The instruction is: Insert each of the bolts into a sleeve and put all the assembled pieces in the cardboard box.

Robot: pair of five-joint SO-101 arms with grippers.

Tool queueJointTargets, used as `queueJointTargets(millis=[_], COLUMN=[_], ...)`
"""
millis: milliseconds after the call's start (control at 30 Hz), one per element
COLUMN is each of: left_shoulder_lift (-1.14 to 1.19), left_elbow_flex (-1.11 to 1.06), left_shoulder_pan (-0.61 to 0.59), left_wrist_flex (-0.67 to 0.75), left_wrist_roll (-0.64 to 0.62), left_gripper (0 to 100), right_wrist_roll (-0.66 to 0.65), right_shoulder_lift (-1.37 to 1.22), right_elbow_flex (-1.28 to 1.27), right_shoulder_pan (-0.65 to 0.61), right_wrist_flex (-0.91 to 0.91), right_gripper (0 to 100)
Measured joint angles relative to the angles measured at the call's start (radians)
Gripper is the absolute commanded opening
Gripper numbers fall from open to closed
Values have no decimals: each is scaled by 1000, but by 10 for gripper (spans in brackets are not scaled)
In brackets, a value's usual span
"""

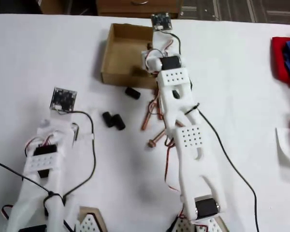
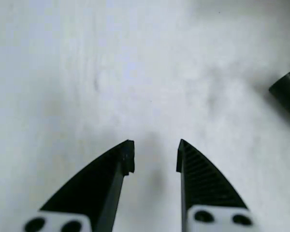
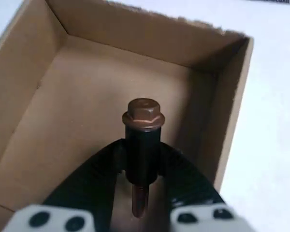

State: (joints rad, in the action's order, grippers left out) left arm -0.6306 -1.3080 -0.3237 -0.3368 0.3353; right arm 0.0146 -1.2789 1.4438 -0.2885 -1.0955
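White counter (image 1: pixel 38 53) carries everything in the high view. The right arm stretches out to the cardboard box (image 1: pixel 117 48), and the right hand (image 1: pixel 151 57) sits over the box wall nearest to it. Behind that hand, back toward the arm's base, a lone black sleeve (image 1: pixel 132 93) lies just outside the box. A pair of sleeves (image 1: pixel 114 120) lies farther back, the two touching each other. The copper bolts (image 1: pixel 148 117) lie alongside the arm, partly under it. The left arm stands well apart from the box.

In the left wrist view the left hand (image 2: pixel 154 154) hangs low over bare counter with its fingers spread and nothing between them. One black sleeve lies ahead of it and off to one side.

In the right wrist view the right hand is closed around an assembled piece (image 3: pixel 142 145), a black sleeve with a copper bolt through it. The hex head stands beyond the fingertips and the threaded tip points back toward the wrist. Just beyond the hand lies the open box, its brown floor behind the piece.
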Motion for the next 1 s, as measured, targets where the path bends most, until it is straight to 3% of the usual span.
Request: queueJointTargets(millis=[267,433,600,867,1000], left_shoulder_lift=[0,0,0,0,0], left_elbow_flex=[0,0,0,0,0], left_shoulder_pan=[0,2,0,0,0], left_wrist_flex=[0,0,0,0,0], left_wrist_roll=[0,2,2,2,2], left_gripper=[161,161,161,161,161], right_wrist_roll=[157,176,178,-55,-104], right_shoulder_lift=[-48,-57,-57,-23,86], right_elbow_flex=[2,3,3,3,3], right_shoulder_pan=[8,17,15,-3,6], right_wrist_flex=[3,3,5,3,3], right_gripper=[29,119,94,46,21])
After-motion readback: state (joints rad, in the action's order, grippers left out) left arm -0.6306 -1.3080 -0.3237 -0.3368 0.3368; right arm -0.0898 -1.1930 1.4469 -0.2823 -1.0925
